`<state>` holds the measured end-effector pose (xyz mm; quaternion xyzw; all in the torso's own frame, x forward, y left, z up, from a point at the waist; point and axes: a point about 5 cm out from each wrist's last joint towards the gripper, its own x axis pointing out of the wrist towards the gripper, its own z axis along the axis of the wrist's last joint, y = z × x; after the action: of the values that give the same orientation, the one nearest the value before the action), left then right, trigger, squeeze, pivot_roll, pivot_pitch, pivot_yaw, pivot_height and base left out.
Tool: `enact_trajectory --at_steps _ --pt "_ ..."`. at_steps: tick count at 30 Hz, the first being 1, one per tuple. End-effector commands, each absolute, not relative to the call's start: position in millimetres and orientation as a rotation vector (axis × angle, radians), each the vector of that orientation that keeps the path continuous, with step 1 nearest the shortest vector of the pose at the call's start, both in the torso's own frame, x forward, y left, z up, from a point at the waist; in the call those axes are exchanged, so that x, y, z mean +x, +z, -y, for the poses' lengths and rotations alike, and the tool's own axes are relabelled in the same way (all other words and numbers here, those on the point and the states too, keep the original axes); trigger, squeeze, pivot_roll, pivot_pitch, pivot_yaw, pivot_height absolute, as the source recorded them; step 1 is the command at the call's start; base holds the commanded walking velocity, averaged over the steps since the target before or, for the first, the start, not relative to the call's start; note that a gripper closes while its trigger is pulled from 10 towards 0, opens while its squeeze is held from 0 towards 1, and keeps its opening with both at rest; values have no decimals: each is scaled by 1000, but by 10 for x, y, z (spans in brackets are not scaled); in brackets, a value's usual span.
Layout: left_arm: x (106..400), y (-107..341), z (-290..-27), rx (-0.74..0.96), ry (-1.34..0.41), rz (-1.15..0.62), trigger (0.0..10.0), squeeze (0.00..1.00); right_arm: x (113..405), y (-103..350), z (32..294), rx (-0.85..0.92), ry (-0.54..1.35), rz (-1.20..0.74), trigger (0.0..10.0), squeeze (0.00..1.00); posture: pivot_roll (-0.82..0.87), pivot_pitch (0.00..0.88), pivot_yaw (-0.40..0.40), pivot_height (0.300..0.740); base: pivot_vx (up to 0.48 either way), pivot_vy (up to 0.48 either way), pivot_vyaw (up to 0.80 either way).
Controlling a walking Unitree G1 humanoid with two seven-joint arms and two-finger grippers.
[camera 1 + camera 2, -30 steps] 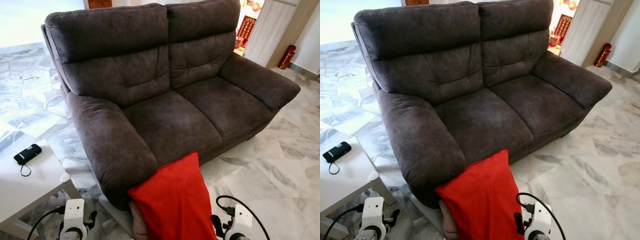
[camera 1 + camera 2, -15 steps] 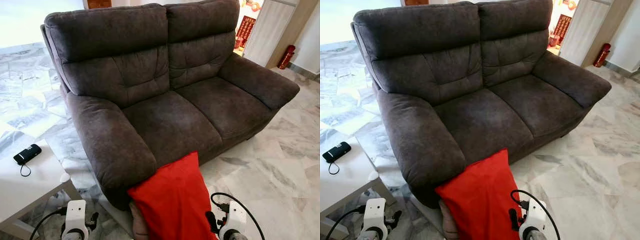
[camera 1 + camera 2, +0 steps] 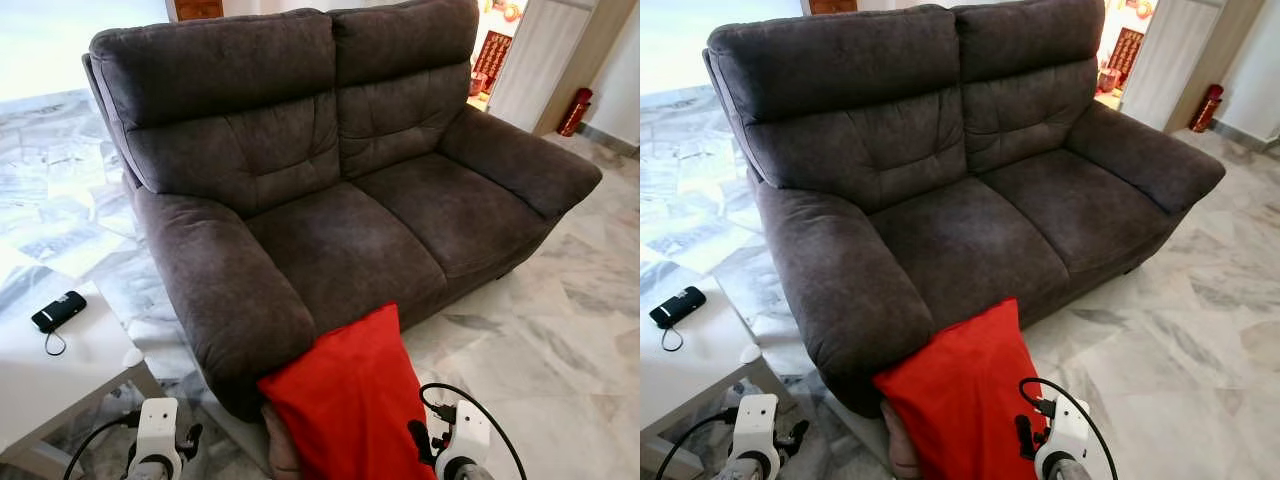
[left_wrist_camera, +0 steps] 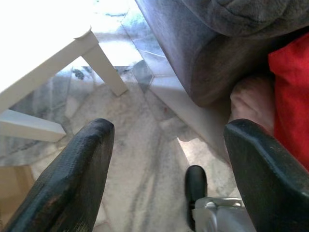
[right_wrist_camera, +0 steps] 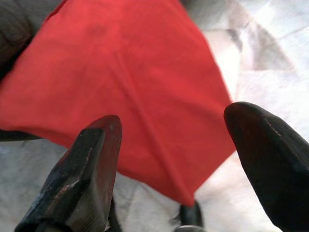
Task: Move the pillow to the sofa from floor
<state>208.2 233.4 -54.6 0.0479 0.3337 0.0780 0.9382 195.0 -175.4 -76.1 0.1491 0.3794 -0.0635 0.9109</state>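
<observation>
A white tabletop (image 3: 60,365) stands at the left, its legs on the grey-veined marble floor (image 3: 560,330). A small black device (image 3: 57,311) with a thin cord loop lies on it near the far edge. A red fire extinguisher (image 3: 575,112) stands at the far right beside a pale door (image 3: 535,60). Red decorations (image 3: 491,60) hang beyond.

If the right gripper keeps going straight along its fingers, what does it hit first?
Most likely the red pillow. The right gripper is open, and the pillow lies in line between its fingers, propped against the sofa front. How much gap remains is hard to judge from the wrist view.
</observation>
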Motion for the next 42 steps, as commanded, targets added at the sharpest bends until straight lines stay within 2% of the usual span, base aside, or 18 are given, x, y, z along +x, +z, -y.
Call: enact_trajectory --at_steps 1,9,28,42 --pt "2085 -548 -2367 114 148 -706 10000 0 1932 -768 1762 320 -160 -777 10000 0 34 0 8 740 0 0 0" --pt "2122 -526 -2380 122 138 -705 10000 0 1889 -796 1751 322 -171 -803 10000 0 28 0 13 740 0 0 0" --pt "2046 -575 -2355 97 158 -717 10000 0 1927 -769 1820 289 -143 -797 10000 0 37 0 -29 630 0 0 0" --pt "2063 -570 -2322 58 158 -701 10000 0 1916 -774 1831 290 -140 -802 10000 0 35 0 -30 630 0 0 0"
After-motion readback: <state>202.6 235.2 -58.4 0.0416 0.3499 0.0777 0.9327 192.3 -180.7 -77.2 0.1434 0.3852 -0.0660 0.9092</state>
